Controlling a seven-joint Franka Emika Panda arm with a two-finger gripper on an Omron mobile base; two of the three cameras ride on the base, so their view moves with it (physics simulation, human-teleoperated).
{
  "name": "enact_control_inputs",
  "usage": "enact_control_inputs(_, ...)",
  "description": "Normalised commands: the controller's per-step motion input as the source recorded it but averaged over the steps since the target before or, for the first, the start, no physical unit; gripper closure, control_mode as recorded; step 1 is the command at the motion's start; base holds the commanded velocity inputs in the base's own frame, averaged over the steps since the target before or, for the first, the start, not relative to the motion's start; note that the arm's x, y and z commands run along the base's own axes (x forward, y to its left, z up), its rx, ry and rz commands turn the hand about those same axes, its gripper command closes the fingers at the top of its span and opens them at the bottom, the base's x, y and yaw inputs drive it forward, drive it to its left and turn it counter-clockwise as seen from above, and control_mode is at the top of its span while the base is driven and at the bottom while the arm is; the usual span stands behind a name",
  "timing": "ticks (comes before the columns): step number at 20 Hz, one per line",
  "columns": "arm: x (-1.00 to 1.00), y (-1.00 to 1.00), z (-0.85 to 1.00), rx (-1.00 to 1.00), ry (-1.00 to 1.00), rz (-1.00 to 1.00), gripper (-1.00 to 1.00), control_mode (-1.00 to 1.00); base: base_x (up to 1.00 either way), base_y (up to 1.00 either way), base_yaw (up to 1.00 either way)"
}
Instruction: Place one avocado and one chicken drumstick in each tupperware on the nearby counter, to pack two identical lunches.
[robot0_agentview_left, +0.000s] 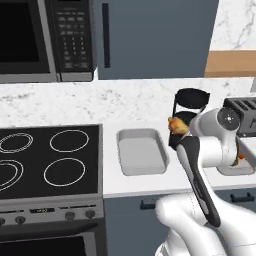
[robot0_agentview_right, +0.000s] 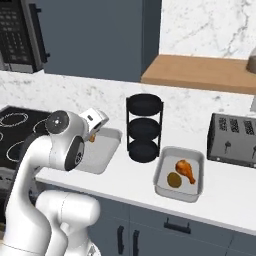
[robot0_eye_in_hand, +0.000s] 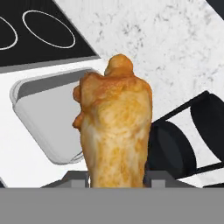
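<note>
My gripper (robot0_eye_in_hand: 116, 178) is shut on a golden-brown chicken drumstick (robot0_eye_in_hand: 116, 127), which stands up between the fingertips. In the left base view the drumstick (robot0_agentview_left: 176, 124) hangs in the gripper (robot0_agentview_left: 177, 129) just right of an empty grey tupperware (robot0_agentview_left: 142, 150) on the white counter (robot0_agentview_left: 145, 183). From the right base view the hand (robot0_agentview_right: 92, 131) hovers over that tupperware's (robot0_agentview_right: 102, 150) far edge. A second tupperware (robot0_agentview_right: 196, 187) further right holds another drumstick (robot0_agentview_right: 186, 170) and a dark green avocado (robot0_agentview_right: 174, 179). My arm hides most of it in the left base view.
A black three-tier rack (robot0_agentview_right: 144, 127) stands between the two tupperwares, close behind my hand. A dark toaster (robot0_agentview_right: 235, 140) sits at the right. The black stove (robot0_agentview_left: 45, 160) lies left of the counter, with a microwave (robot0_agentview_left: 45, 37) above. A wooden shelf (robot0_agentview_right: 200, 72) hangs on the wall.
</note>
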Motion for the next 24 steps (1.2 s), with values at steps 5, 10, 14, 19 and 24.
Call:
enact_control_inputs(5,0.0,0.0,0.0,0.0,0.0,0.0,1.0,1.0,0.69,1.0,-0.11)
enact_control_inputs(10,0.03,0.03,-0.2,-0.04,0.0,-0.05,1.0,-1.0,0.23,0.45,-0.09)
enact_control_inputs(14,0.07,0.0,-0.57,-0.03,0.04,-0.12,1.0,-1.0,0.0,0.0,0.0)
enact_control_inputs(19,0.17,0.02,-0.89,0.0,0.18,-0.04,1.0,-1.0,0.0,0.0,0.0)
enact_control_inputs(24,0.26,-0.04,-0.42,0.1,0.16,-0.05,1.0,-1.0,0.0,0.0,0.0)
